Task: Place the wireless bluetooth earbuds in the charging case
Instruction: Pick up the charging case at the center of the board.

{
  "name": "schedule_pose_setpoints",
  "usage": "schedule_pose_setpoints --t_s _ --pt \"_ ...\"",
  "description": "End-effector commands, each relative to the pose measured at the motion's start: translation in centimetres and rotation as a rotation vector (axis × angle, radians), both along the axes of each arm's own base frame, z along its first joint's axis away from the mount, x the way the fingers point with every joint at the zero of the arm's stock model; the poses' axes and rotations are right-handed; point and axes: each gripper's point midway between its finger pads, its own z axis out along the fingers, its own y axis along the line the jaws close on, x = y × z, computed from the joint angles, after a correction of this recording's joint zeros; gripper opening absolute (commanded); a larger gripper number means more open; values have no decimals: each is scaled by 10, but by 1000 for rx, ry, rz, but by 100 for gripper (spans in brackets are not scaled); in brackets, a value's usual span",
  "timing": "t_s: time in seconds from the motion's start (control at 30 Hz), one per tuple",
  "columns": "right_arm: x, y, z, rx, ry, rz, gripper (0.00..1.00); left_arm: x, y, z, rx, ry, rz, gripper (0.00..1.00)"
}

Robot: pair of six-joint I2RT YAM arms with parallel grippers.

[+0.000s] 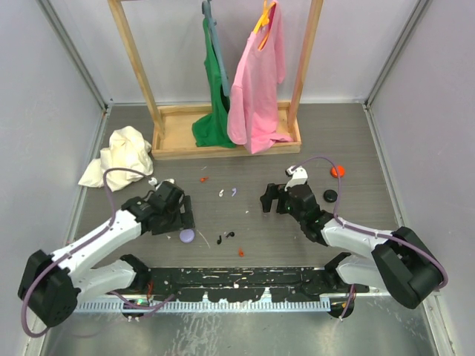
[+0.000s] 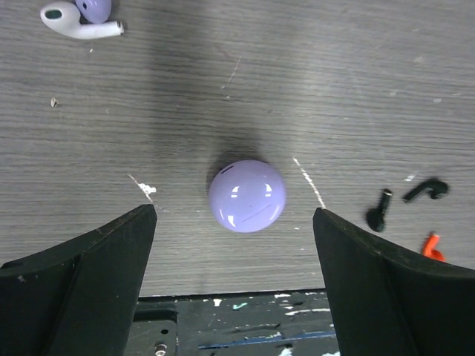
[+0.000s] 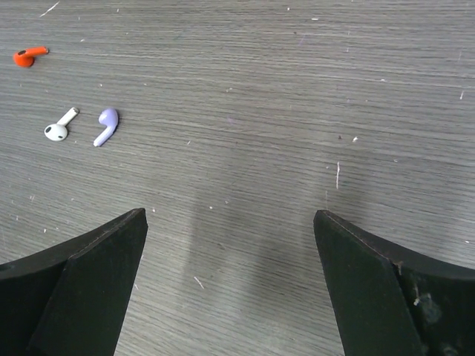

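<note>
A closed, round purple charging case [image 2: 247, 196] lies on the grey table, also in the top view [image 1: 187, 236]. My left gripper [image 2: 234, 211] is open and empty, its fingers either side of the case and apart from it; in the top view it hangs just above the case [image 1: 180, 217]. A purple earbud [image 3: 106, 126] and a white earbud [image 3: 59, 126] lie ahead and left of my right gripper [image 3: 230, 222], which is open, empty and over bare table [image 1: 269, 199]. The top view shows both earbuds mid-table [image 1: 234, 191].
Two black earbuds [image 2: 380, 211] and a red earbud [image 2: 432, 247] lie right of the case. Another red earbud [image 3: 28, 56] lies further out. An orange case [image 1: 338, 170] and a black case [image 1: 330, 196] sit right. A clothes rack [image 1: 223, 141] and white cloth [image 1: 119, 156] stand behind.
</note>
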Motion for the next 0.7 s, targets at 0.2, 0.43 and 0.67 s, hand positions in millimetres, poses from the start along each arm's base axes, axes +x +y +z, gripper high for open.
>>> schedule_pose_setpoints --t_s 0.2,0.43,0.67 --pt "12 6 12 -4 -56 -3 100 13 -19 -13 157 -7 -58 88" --pt "13 6 12 -9 -60 -5 100 14 -34 -24 121 14 -89 77" --pt "13 7 10 -13 -53 0 100 9 -33 -41 139 64 -60 71"
